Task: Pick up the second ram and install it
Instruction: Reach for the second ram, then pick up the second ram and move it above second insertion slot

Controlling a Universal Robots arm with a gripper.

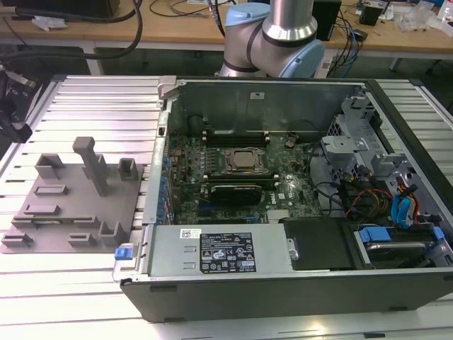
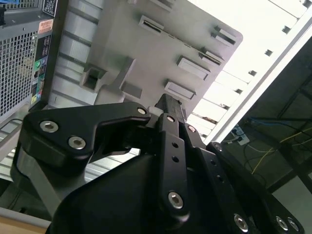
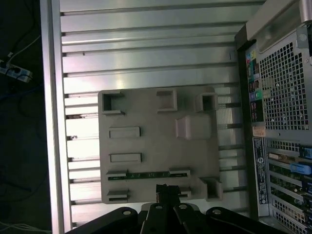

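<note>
So the jaws look shut, tips together with nothing clamped between them, all matte black metal links with shiny screw heads, seen in both wrist views. Right below them and a little ahead of the tips is the second ram (image 3: 146, 174), a skinny flat green stick lying along a narrow cradle on the fixture plate (image 3: 156, 151), its two ends tucked into small grey holders. Not touching the jaws, which hang well above it. The plate is dull grey plastic, flat and roughly square, dotted with boxy U-shaped blocks and shallow rectangular pockets, plus one taller chunky post (image 3: 192, 126) further out past the stick. It all sits on a ribbed, shiny aluminium worktop (image 3: 146, 48). Off to the side of the jaws is the computer case (image 1: 283, 283), dark metal, lying open, with a perforated rear panel (image 3: 285, 87). Inside it you can see the green motherboard (image 1: 212, 198) with a square metallic CPU socket (image 1: 244, 161), and a tangle of cables over at the far end.
</note>
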